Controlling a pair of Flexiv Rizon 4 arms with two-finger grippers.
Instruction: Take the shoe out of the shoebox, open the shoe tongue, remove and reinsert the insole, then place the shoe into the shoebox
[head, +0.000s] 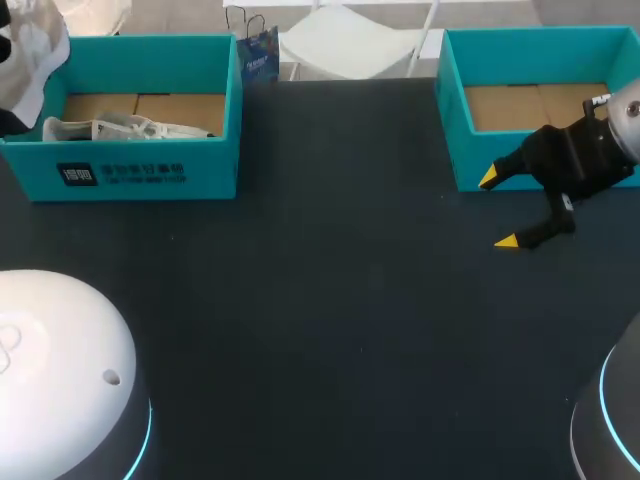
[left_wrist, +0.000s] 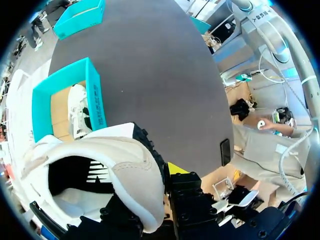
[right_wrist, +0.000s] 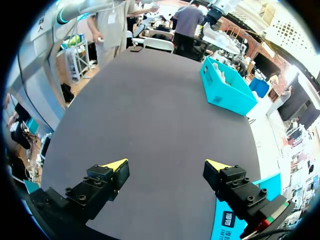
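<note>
The dark table (head: 330, 280) carries two teal boxes, well apart. The left shoebox (head: 150, 170) has one white shoe (head: 120, 128) lying inside; the right shoebox (head: 455, 110) shows bare cardboard. The left gripper (left_wrist: 155, 175) clamps a second white shoe (left_wrist: 125, 165) at its collar, raised above the left shoebox. The right gripper (head: 497, 210) hangs wide open, holding nothing, just before the right shoebox.
</note>
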